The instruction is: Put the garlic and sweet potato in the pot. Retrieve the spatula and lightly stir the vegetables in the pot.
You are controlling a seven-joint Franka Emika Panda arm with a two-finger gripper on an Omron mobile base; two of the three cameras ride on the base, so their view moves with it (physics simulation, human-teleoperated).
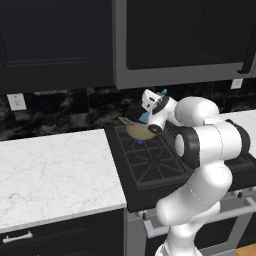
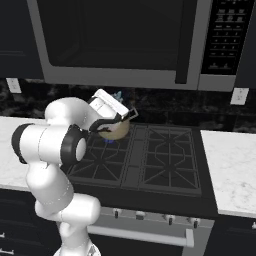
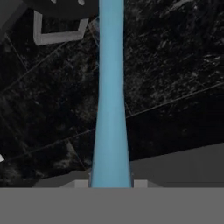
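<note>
Although the inside of the pot (image 1: 139,131) is hidden from both base cameras, so that whether the garlic and sweet potato lie in it cannot be told, the task looks to be in its last stage, the stirring. The pot sits on the stove (image 1: 150,165), on a rear burner directly under the gripper (image 1: 146,116), which hangs tilted just above its rim. The gripper is closed on the spatula (image 3: 111,109): in the hand view the slim blue handle runs straight out from between the fingers toward the top of the picture. So the spatula is fetched; the light stir itself appears to be what is left.
</note>
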